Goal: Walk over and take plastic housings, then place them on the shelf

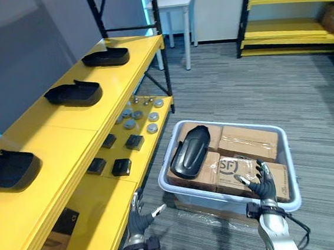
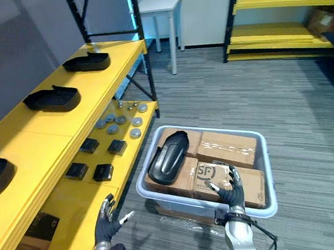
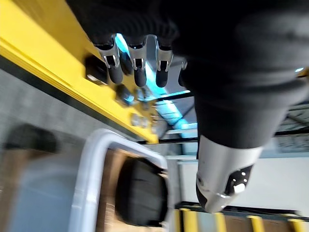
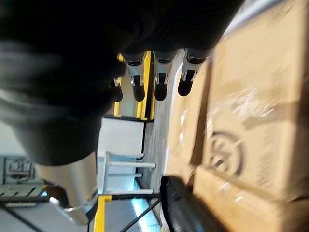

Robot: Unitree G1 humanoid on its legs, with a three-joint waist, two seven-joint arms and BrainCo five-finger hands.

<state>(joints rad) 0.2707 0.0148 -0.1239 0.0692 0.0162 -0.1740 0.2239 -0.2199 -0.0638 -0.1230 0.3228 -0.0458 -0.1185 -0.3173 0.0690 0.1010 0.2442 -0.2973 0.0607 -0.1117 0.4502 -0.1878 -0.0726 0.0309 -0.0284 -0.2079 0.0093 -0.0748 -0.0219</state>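
Note:
A black plastic housing (image 1: 190,151) lies on cardboard boxes (image 1: 249,144) inside a pale grey bin (image 1: 179,190) on the floor. Three more housings rest on the top of the yellow shelf (image 1: 56,141): far (image 1: 106,57), middle (image 1: 74,94) and near (image 1: 8,170). My left hand (image 1: 139,219) hangs open between the shelf and the bin's near left corner, holding nothing. My right hand (image 1: 263,185) is open above the bin's near edge, over a box, to the right of the housing. The right wrist view shows straight fingers (image 4: 159,72) with the housing (image 4: 188,208) beyond them.
On the lower shelf board lie small black blocks (image 1: 121,166) and several grey round parts (image 1: 136,114). A white table (image 1: 175,0) stands at the back. Another yellow rack (image 1: 291,27) with boxes lines the far right. Grey carpet (image 1: 258,86) stretches beyond the bin.

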